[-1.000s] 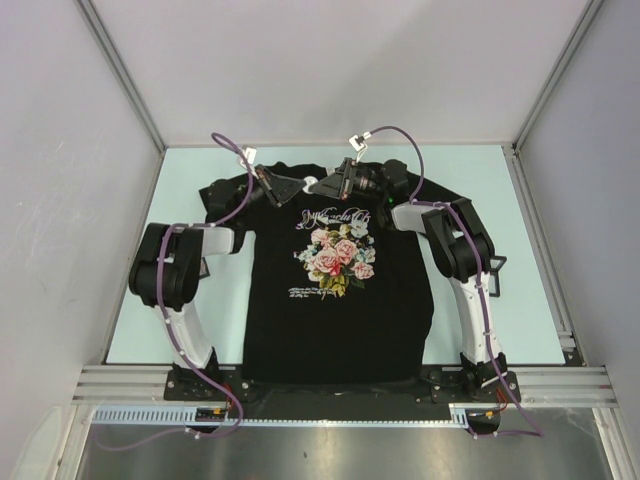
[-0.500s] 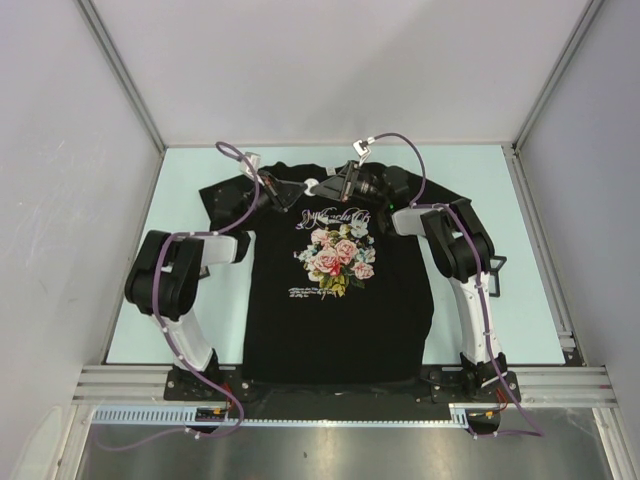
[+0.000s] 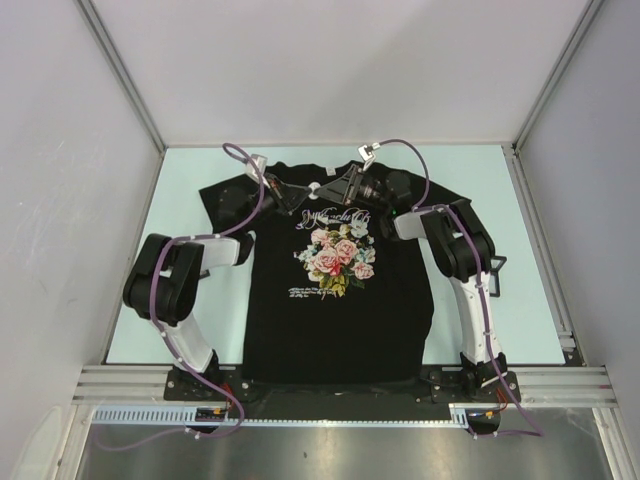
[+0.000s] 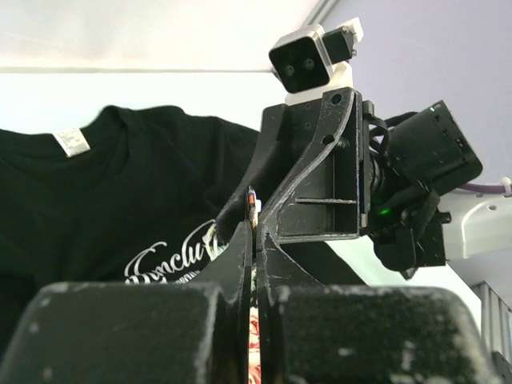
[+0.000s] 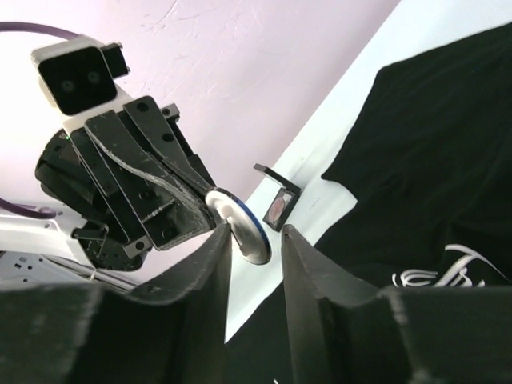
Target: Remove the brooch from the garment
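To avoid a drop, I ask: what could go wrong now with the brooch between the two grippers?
The left gripper pinches the brooch only at its edge, so it may slip onto the T-shirt. The right gripper, open, flanks the disc closely; pulling back could knock it loose.

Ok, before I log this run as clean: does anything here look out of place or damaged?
Nothing damaged. The black rose-print T-shirt lies flat. One oddity: the round silver brooch is off the fabric, pinched in the shut left gripper by the collar, with the open right gripper straddling it.
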Robot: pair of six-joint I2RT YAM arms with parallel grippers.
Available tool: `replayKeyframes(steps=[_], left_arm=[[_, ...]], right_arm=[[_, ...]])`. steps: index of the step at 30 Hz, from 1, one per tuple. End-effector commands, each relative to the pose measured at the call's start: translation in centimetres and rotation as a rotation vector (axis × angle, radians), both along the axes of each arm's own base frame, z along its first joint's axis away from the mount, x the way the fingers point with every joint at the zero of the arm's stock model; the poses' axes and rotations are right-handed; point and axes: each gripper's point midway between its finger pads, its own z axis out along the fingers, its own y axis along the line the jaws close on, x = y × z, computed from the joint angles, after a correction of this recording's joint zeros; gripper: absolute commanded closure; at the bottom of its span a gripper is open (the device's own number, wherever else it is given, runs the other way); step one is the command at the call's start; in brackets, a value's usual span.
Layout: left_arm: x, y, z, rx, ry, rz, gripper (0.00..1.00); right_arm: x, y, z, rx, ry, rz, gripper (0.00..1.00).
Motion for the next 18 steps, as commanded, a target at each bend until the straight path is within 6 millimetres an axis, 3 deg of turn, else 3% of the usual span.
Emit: replayKeyframes(steps=[1,5,18], left_arm=[[-0.9,-1.3,3.5,0.006,-0.107,-0.09,1.0],[-0.7,-0.8,3.6,0.007,-0.108,-0.081,1.0],[-0.1,0.0,2.5,-0.044,-0.04,-0.102,1.0]], right_arm=[[0.7,-1.5,2.1,-0.002,-0.105,-0.049,0.61],[0.3,-1.6,1.7,-0.047,-0.138,-0.044,0.58],[-0.9,-2.6,3.5,-0.023,-0.221,-0.016,0.57]])
